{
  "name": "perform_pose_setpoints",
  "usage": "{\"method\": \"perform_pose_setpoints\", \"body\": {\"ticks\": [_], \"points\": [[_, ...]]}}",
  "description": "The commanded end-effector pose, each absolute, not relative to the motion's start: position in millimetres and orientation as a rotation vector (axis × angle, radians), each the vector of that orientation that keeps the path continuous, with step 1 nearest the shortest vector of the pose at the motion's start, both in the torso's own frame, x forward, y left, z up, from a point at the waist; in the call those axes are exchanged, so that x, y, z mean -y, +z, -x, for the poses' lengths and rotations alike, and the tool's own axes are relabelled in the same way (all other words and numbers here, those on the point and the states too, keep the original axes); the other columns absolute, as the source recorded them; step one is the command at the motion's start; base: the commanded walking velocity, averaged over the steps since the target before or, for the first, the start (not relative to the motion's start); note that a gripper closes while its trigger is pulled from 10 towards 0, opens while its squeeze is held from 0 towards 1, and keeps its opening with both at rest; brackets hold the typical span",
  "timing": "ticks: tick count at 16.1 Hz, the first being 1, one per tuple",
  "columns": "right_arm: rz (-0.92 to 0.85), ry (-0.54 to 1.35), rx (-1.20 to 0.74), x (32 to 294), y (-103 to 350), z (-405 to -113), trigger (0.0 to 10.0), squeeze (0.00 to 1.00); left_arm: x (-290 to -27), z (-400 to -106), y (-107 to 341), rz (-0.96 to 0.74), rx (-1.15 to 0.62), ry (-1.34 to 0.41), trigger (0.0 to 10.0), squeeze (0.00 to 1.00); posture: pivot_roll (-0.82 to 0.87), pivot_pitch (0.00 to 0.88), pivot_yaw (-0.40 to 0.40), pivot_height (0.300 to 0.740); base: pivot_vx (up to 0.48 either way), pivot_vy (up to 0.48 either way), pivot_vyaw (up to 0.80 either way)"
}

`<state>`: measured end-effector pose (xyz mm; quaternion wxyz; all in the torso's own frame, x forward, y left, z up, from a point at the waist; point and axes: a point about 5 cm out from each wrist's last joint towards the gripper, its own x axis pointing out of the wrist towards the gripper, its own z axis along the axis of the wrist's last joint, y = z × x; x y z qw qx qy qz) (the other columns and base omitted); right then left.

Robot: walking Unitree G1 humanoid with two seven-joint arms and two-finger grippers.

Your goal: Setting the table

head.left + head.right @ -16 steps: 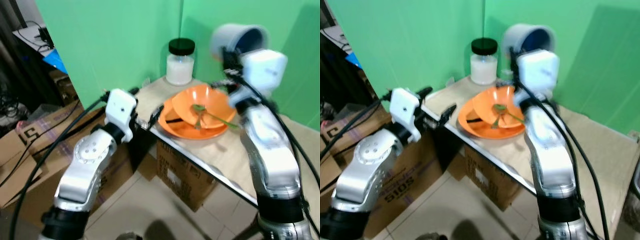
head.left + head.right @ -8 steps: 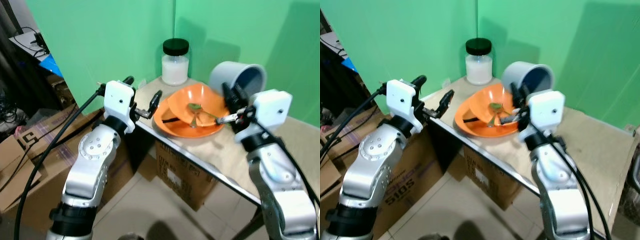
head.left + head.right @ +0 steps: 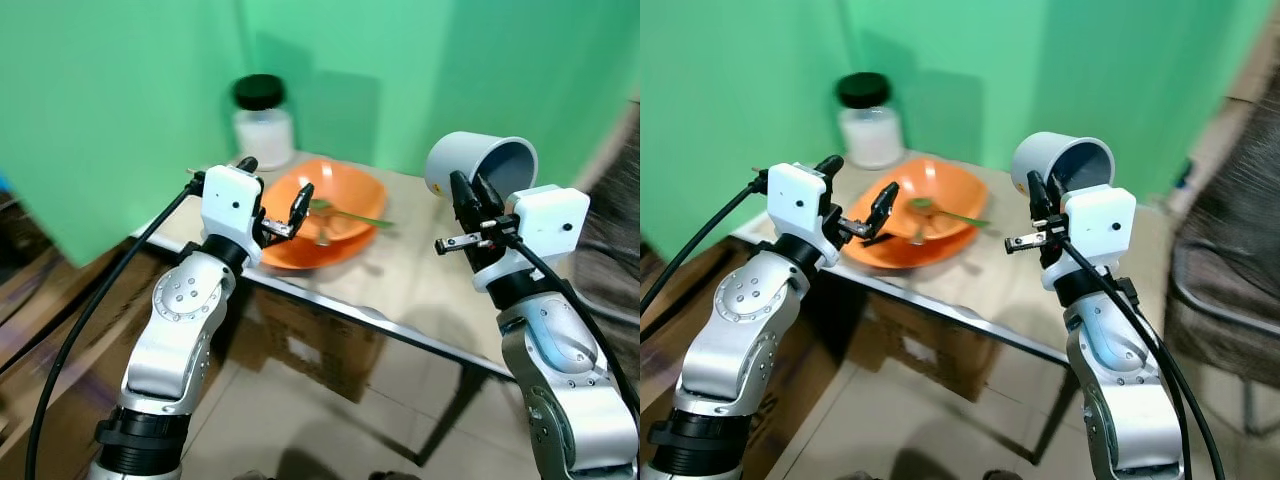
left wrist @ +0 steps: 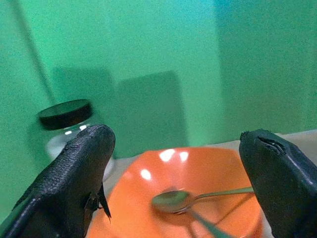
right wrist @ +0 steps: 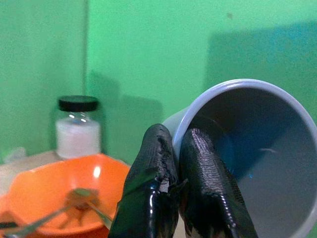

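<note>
Cup (image 3: 1064,167) aloft over table (image 3: 990,290), tipped on side, rim pinched by right gripper (image 5: 185,163), one finger inside, one outside. Left gripper (image 3: 281,205) spread wide just before orange bowl (image 3: 325,215); spoon (image 4: 198,198) inside, handle pointing toward right arm.

Orange bowl's (image 3: 330,205) near rim behind left tool (image 3: 278,203)

I am seeing: glossy orange plastic bowl (image 3: 318,212); shiny metal spoon (image 4: 198,197); matt grey cup (image 5: 247,153); rough-textured black fingers (image 5: 151,193).
</note>
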<state>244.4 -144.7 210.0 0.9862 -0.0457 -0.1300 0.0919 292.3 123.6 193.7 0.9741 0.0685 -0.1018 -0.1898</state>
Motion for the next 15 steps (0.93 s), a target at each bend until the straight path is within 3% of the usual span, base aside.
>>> {"method": "perform_pose_setpoints", "body": {"ticks": [1, 11, 12, 13, 14, 15], "points": [[0.089, 0.182, 0.284, 143.9, 216.1, -241.3, 10.0, 0.00, -128.5, -292.3, 193.4, -0.158, 0.206, -0.364, 10.0, 0.00, -0.01, 0.000, 0.046, 0.740, 0.000, 0.000, -0.80], [0.103, 0.190, 0.276, 143.3, 215.5, -240.6, 10.0, 0.00, -129.1, -293.9, 192.1, -0.168, 0.198, -0.363, 10.0, 0.00, -0.02, 0.000, 0.054, 0.740, 0.000, 0.000, -0.80], [0.097, 0.202, 0.278, 142.3, 215.5, -240.2, 0.0, 0.00, -129.1, -293.9, 192.1, -0.168, 0.197, -0.363, 10.0, 0.00, -0.02, 0.000, 0.054, 0.740, 0.000, 0.000, -0.80], [0.096, 0.213, 0.279, 141.0, 215.5, -239.7, 0.0, 0.00, -129.1, -294.0, 192.0, -0.169, 0.197, -0.362, 10.0, 0.00, -0.01, 0.000, 0.053, 0.740, 0.000, 0.000, -0.80], [0.106, 0.212, 0.277, 140.8, 215.4, -239.7, 6.0, 0.00, -129.1, -294.0, 191.7, -0.169, 0.197, -0.362, 10.0, 0.00, -0.02, 0.000, 0.053, 0.740, 0.000, 0.000, -0.80], [0.114, 0.210, 0.274, 140.7, 215.1, -239.7, 10.0, 0.00, -129.1, -294.1, 191.3, -0.170, 0.195, -0.362, 10.0, 0.00, -0.02, 0.000, 0.053, 0.740, 0.000, 0.000, -0.80]]}}
